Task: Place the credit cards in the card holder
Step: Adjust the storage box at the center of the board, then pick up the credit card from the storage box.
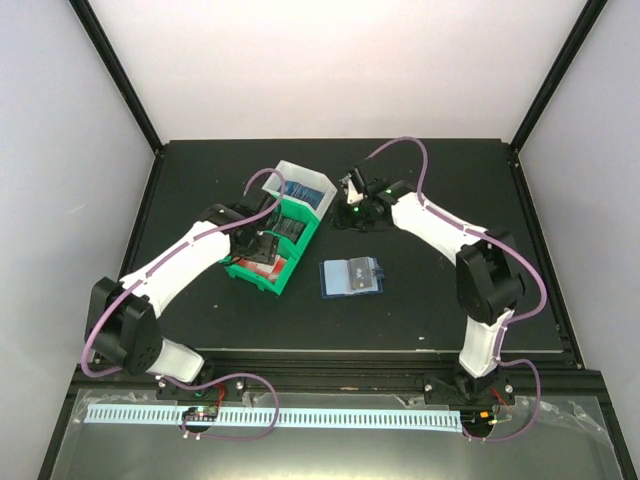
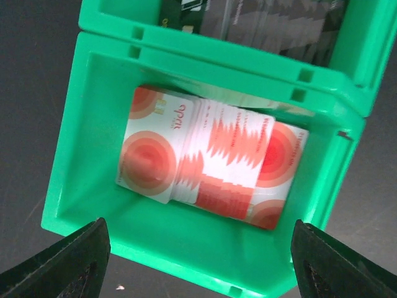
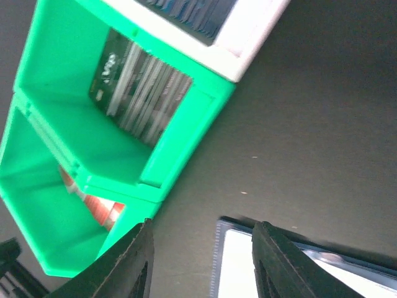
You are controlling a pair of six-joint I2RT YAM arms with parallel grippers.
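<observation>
On the black table (image 1: 450,300) sits a green-and-white bin (image 2: 68,155). Red-and-white credit cards (image 2: 211,161) fill its near compartment, dark cards (image 3: 139,93) the middle, blue cards (image 1: 305,192) the white end. The left gripper (image 2: 198,239) hangs over the red-and-white ones, jaws wide and empty. The card holder (image 1: 352,277) lies open beside the bin. The right gripper (image 3: 201,239) hovers by the white end, fingers apart, holding nothing.

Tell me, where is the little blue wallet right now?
In the top view the open card holder lies flat on the black table near its middle, a short way right of the green bin at its near end.
</observation>
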